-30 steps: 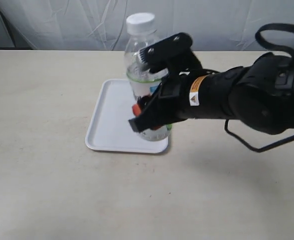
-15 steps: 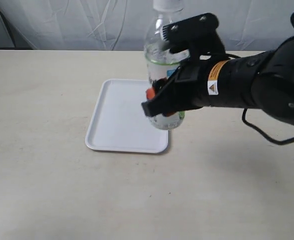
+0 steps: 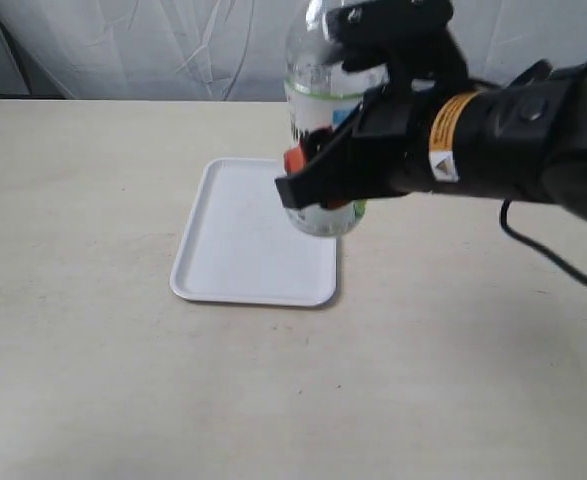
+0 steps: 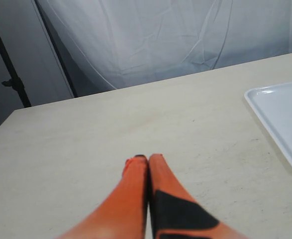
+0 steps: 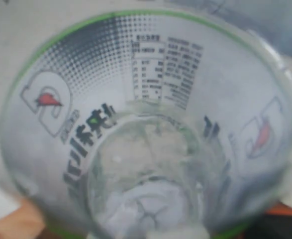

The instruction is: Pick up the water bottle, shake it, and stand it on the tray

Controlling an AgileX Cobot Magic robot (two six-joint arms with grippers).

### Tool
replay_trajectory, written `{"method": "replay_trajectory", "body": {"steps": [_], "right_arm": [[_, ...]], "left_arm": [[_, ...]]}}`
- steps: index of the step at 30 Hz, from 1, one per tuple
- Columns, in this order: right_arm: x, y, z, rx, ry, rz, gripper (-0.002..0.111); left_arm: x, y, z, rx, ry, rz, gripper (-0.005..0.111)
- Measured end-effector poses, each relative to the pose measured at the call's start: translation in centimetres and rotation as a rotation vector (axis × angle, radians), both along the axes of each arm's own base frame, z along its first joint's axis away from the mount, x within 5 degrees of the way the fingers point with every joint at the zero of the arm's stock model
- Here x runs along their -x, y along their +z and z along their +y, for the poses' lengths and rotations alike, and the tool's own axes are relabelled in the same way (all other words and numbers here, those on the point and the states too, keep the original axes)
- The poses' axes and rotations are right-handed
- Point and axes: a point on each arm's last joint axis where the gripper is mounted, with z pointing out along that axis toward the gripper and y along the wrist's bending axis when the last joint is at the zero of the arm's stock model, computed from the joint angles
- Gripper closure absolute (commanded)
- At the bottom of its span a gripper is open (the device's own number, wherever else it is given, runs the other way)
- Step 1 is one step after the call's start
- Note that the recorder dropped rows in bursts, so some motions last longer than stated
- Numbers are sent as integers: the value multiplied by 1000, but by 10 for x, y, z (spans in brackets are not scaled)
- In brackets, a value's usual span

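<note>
My right gripper (image 3: 323, 165) is shut on the water bottle (image 3: 316, 95) and holds it upright in the air above the right edge of the white tray (image 3: 243, 235). The bottle's cap is cut off by the top of the exterior view. In the right wrist view the water bottle (image 5: 146, 124) fills the picture, its white label with green rim and printed text close to the lens. My left gripper (image 4: 146, 159) hovers over bare table with its orange fingers (image 4: 131, 194) pressed together, holding nothing. A corner of the tray (image 4: 285, 119) shows beside it.
The beige table (image 3: 93, 350) stretches round the tray on every side. A white curtain (image 3: 153, 50) hangs behind the table's far edge. A black cable (image 3: 563, 265) loops under my right arm.
My right gripper has raised the bottle higher, drifting slightly right; the cap has gone out of the top of the view.
</note>
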Motion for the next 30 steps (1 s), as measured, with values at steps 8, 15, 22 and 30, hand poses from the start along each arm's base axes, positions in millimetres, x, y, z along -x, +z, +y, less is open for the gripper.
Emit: {"method": "replay_trajectory", "body": {"steps": [8, 15, 22, 30], "right_arm": [[9, -19, -11, 34, -7, 47, 109], [12, -18, -21, 111, -18, 20, 109], [13, 22, -28, 55, -33, -82, 109], [17, -12, -34, 149, -63, 20, 109]], "left_arm": [[0, 0, 0, 0, 0, 0, 106], [0, 0, 0, 0, 0, 0, 106], [0, 0, 0, 0, 0, 0, 106], [0, 0, 0, 0, 0, 0, 106]]}}
